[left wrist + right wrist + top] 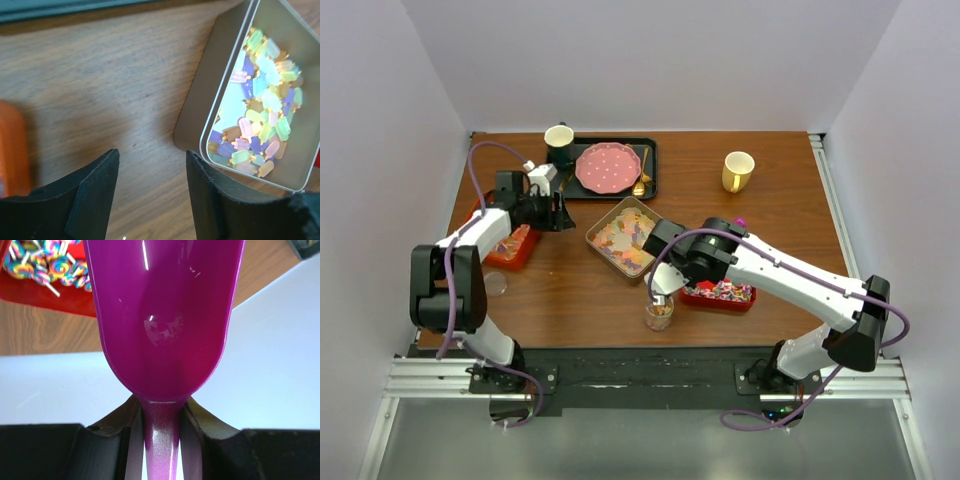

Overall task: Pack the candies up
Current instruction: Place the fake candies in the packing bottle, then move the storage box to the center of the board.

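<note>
Right end effector [160, 440] clenched on purple scoop [165, 315] handle, near a small cup [659, 313] on the counter [570, 290]. Left end effector [152, 195] released, nothing between jaws, beside metal tin [200, 115] of pastel candies [262, 100]. Swirled candies [40, 265] sit in red tray [60, 300].

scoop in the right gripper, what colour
Glossy purple, no pattern; the scoop shows best in the right wrist view.

No text, label, brand, number or sign can be read on anything here.
</note>
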{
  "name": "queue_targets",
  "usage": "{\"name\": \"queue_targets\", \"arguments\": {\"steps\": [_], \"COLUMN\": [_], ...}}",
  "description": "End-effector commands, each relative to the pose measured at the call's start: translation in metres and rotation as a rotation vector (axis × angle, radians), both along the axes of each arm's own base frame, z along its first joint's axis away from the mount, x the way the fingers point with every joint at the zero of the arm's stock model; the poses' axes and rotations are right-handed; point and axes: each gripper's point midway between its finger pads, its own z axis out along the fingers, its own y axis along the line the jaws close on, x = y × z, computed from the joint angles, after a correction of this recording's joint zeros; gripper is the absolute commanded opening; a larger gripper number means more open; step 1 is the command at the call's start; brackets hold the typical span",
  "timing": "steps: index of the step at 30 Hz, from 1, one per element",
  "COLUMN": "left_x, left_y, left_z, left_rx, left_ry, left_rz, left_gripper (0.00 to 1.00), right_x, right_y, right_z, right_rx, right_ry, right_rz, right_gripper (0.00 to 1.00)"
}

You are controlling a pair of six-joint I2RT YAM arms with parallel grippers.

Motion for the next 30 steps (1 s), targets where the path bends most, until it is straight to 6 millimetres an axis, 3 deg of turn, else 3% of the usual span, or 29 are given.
{"name": "queue_targets", "arguments": {"steps": [1, 3, 7, 10, 20, 25, 27, 30], "left_x": [0.021, 0.024, 0.022, 0.012, -0.02, -0.032, -0.029, -0.017], "left_y": [-0.015, -0.025, -0.053, -0.089, -0.169, -0.21, -0.206, -0.183], "left_z": [-0.003, -0.011, -0.02, -0.022, -0.026, -0.018, -0.017, -0.009], "left_rx": [0.028, 0.028, 0.013, -0.012, -0.043, -0.06, -0.034, 0.054], "left_ry": [-0.03, -0.009, 0.013, 0.02, 0.043, 0.022, 0.02, -0.005], "left_rz": [-0.058, -0.086, -0.179, -0.28, -0.488, -0.58, -0.552, -0.493], "left_gripper": [0.59, 0.58, 0.55, 0.54, 0.51, 0.51, 0.51, 0.54], "right_x": [-0.024, -0.017, 0.023, 0.044, 0.064, 0.074, 0.077, 0.078], "right_y": [-0.029, -0.023, -0.034, -0.04, -0.048, -0.056, -0.057, -0.058], "right_z": [0.016, 0.02, 0.024, 0.027, 0.024, 0.02, 0.019, 0.018], "right_rx": [0.026, 0.146, 0.327, 0.41, 0.482, 0.48, 0.485, 0.487], "right_ry": [0.127, 0.133, 0.07, 0.01, -0.022, -0.03, -0.03, -0.026], "right_rz": [-0.145, -0.264, -0.5, -0.593, -0.716, -0.76, -0.773, -0.783], "right_gripper": [0.0, 0.0, 0.0, 0.0, 0.0, 0.0, 0.0, 0.0]}}
